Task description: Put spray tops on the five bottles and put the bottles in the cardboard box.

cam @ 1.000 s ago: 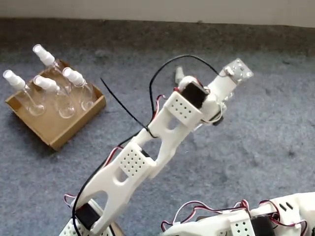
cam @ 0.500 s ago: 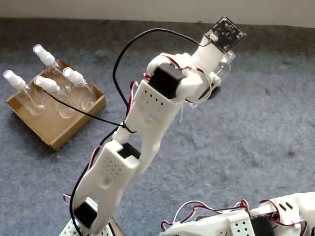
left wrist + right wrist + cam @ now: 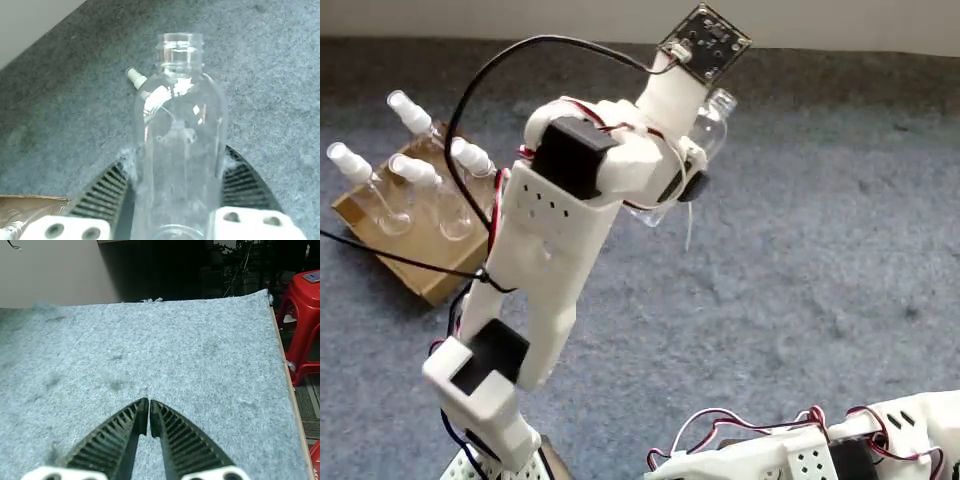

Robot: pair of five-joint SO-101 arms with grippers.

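Soft, even light; faint shadows
White glints sit on the clear bottle [image 3: 180,100] between the jaws of the left gripper [image 3: 176,152], brightest at its shoulder; the grey felt [image 3: 200,365] ahead of the right gripper [image 3: 149,402] is evenly lit; the room beyond lies dark

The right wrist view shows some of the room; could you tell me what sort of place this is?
Probably a lab or workshop: a table covered in grey felt, a red plastic stool beside it, and tangled cables and gear in the dark behind.
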